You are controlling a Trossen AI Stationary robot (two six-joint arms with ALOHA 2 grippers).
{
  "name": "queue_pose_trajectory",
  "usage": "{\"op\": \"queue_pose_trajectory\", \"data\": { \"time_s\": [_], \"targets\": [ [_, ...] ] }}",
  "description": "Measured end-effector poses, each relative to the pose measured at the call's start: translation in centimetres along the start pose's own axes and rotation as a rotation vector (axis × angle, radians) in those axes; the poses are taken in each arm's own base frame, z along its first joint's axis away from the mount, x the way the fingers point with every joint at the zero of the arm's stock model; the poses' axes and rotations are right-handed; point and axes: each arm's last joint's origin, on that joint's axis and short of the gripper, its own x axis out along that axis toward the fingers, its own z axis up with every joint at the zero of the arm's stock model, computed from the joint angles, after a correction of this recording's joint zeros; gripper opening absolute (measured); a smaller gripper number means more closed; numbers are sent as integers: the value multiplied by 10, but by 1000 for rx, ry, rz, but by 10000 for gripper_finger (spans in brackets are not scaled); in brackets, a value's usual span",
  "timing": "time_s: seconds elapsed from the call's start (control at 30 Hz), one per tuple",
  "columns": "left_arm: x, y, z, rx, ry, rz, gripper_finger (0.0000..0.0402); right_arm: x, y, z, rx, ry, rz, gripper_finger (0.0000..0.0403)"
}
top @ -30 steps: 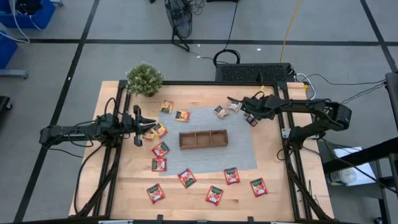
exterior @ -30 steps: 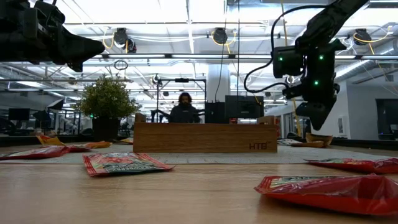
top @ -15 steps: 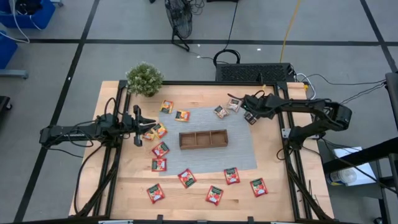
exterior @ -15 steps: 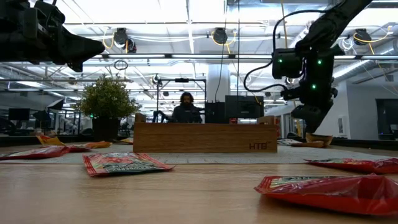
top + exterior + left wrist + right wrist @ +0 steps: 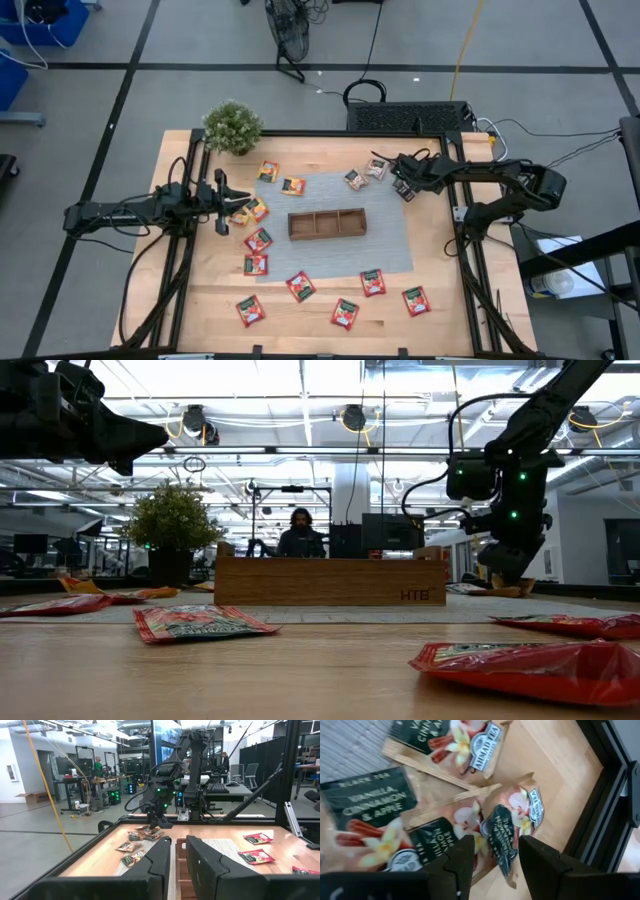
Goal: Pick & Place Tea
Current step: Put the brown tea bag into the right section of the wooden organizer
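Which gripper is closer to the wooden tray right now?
Right, narrowly. The right gripper is past the tray's far right corner, over grey-brown sachets; the left gripper hangs off the tray's left end, above orange sachets.
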Motion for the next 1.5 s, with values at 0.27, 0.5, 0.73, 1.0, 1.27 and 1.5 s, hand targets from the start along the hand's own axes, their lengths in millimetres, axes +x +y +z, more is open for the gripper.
{"op": "queue_pose_trajectory", "data": {
  "time_s": [0.27, 0.5, 0.73, 1.0, 1.27, 1.5],
  "targets": [
    [0, 0, 0, 0, 0, 0, 67, 6, -4, 0, 14, -10, -5, 131],
    [0, 0, 0, 0, 0, 0, 67, 6, -4, 1, -3, -21, -2, 65],
    [0, 0, 0, 0, 0, 0, 67, 6, -3, 3, -44, -38, 1, 6],
    [0, 0, 0, 0, 0, 0, 67, 5, -2, 4, -72, -50, 2, 1],
    [0, 0, 0, 0, 0, 0, 67, -9, 9, 5, -114, -144, 35, 1],
    [0, 0, 0, 0, 0, 0, 67, -39, 15, 9, -91, -342, 107, 0]
  ]
}}
